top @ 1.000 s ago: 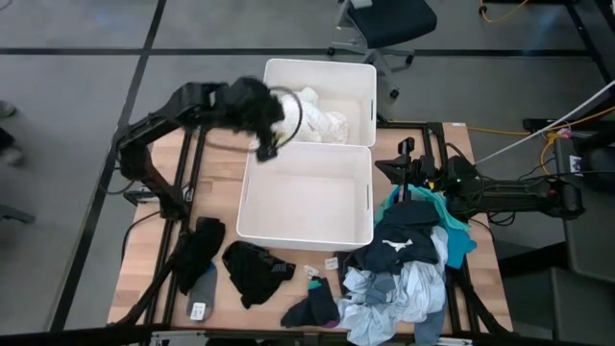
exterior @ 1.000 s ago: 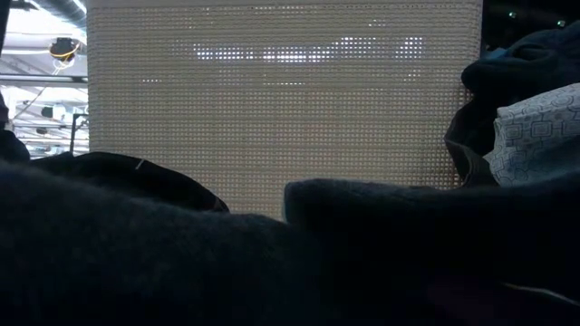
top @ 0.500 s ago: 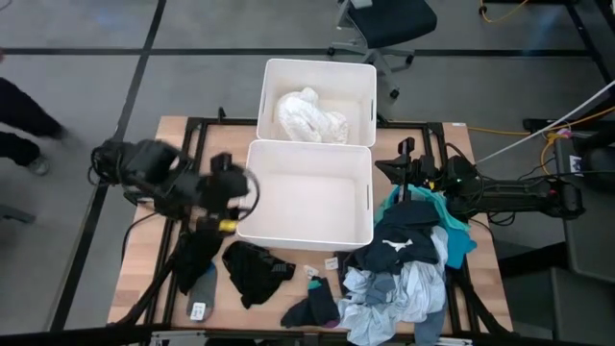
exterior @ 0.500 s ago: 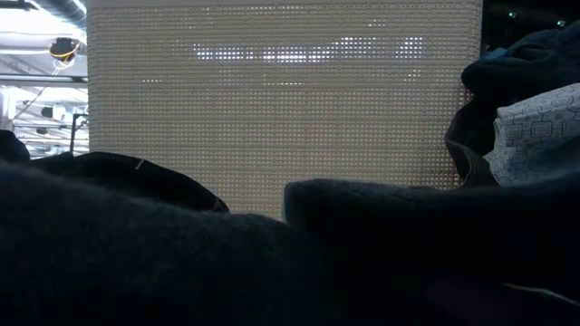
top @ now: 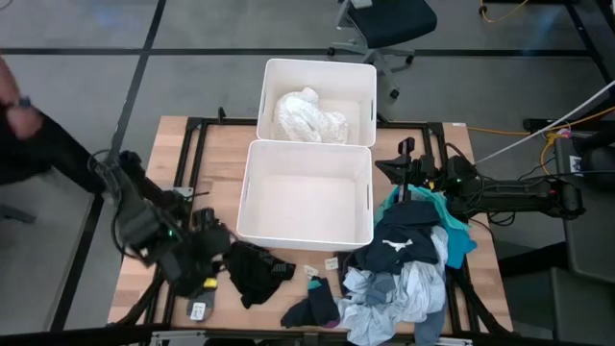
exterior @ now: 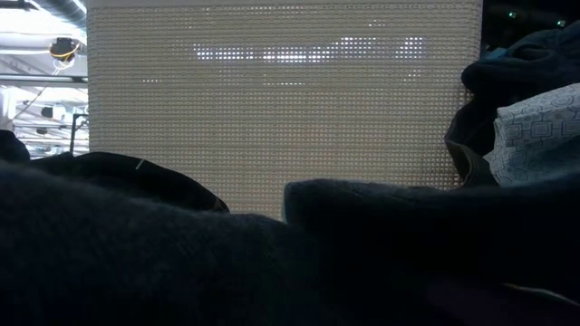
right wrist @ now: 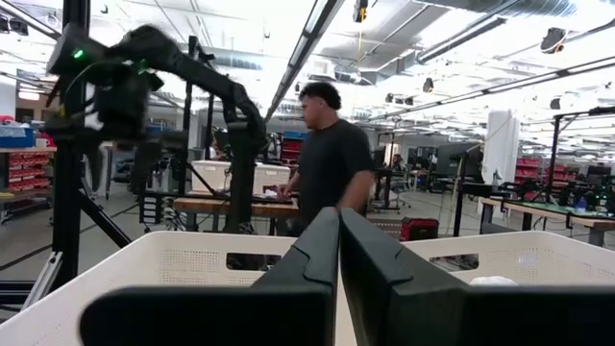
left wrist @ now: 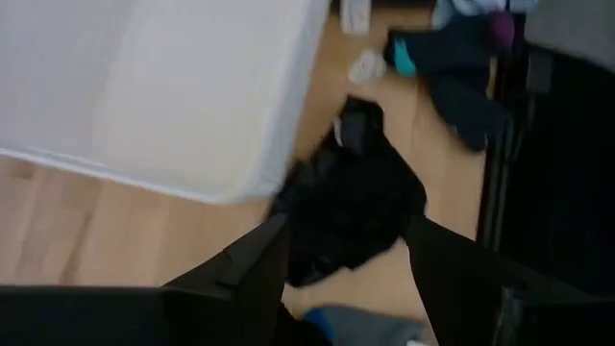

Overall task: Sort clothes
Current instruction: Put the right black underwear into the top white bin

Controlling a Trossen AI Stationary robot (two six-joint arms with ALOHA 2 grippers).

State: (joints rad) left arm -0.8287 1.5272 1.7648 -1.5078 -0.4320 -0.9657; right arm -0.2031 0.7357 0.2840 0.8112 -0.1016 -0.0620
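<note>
Left gripper is over the near-left corner of the wooden table, fingers about half open, nothing between them. Right under it sits a crumpled black garment, soft and lumpy, so no real long axis. The big rumpled pile of clothes is at the near right. One fluffy white piece lies in the far white plastic bin; the near bin is smooth and rectangular. Right gripper waits at the right, fingers pressed together.

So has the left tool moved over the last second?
Yes. In the high view the left tool has swung from the far bin holding the white clothes, past the near bin, to the black garment at the table's front-left.
</note>
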